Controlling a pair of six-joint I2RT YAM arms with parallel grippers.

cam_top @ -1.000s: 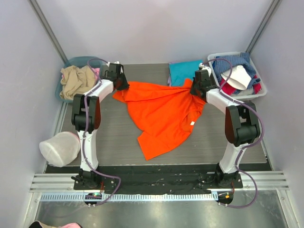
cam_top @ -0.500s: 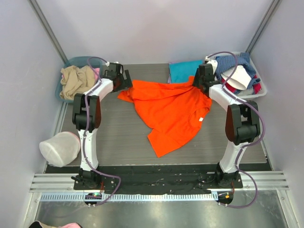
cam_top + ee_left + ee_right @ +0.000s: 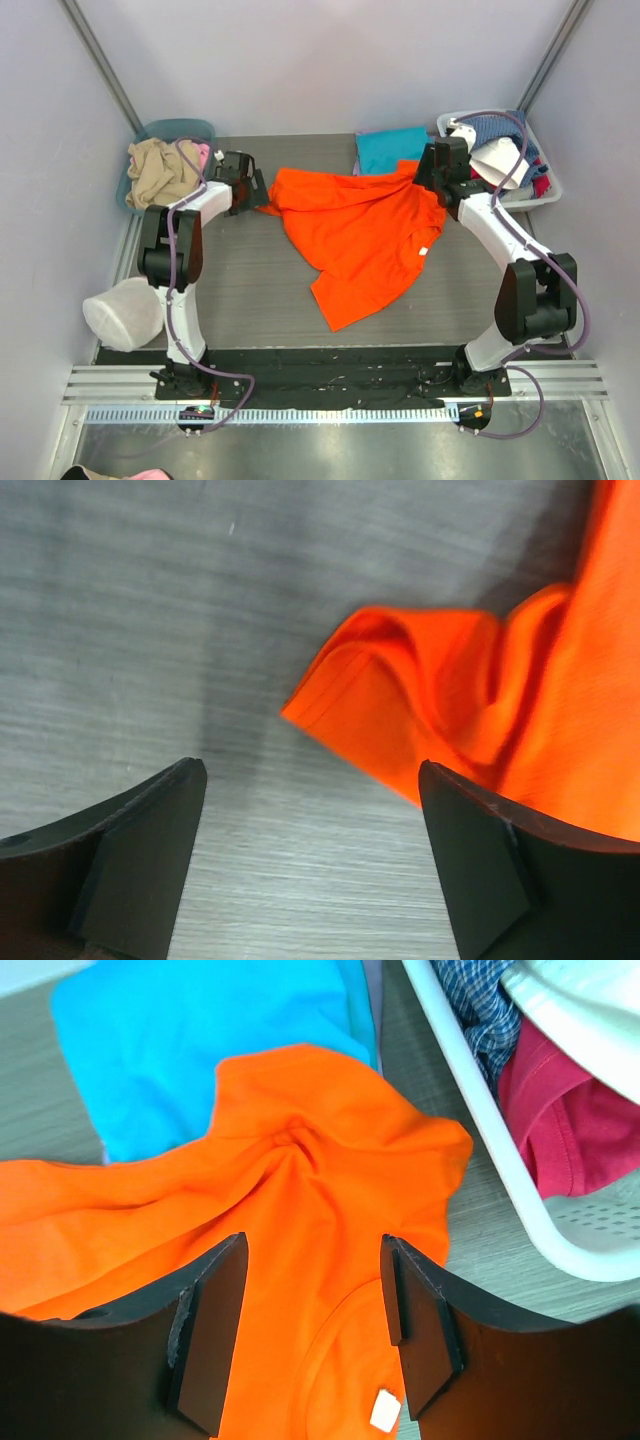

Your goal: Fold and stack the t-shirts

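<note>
The orange t-shirt (image 3: 360, 235) lies crumpled and unfolded across the middle of the table. Its sleeve corner (image 3: 400, 690) rests just ahead of my left gripper (image 3: 256, 195), which is open (image 3: 310, 770) over bare table and holds nothing. My right gripper (image 3: 428, 176) hovers open (image 3: 312, 1240) above the shirt's collar area, where a white tag (image 3: 383, 1412) shows; its fingers are not touching the cloth. A folded teal t-shirt (image 3: 392, 150) lies at the back, partly under the orange shirt's edge (image 3: 200, 1050). A thin lavender edge (image 3: 372, 1010) peeks from beneath the teal one.
A white basket (image 3: 548, 193) of mixed clothes stands at the back right, its rim (image 3: 480, 1150) close to my right gripper. A teal bin (image 3: 185, 128) with beige cloth sits back left. A white mesh bag (image 3: 125, 312) lies front left.
Both grippers opened and let go of the orange shirt, which dropped and settled on the table. The left gripper backed off to the left, the right one toward the basket.
</note>
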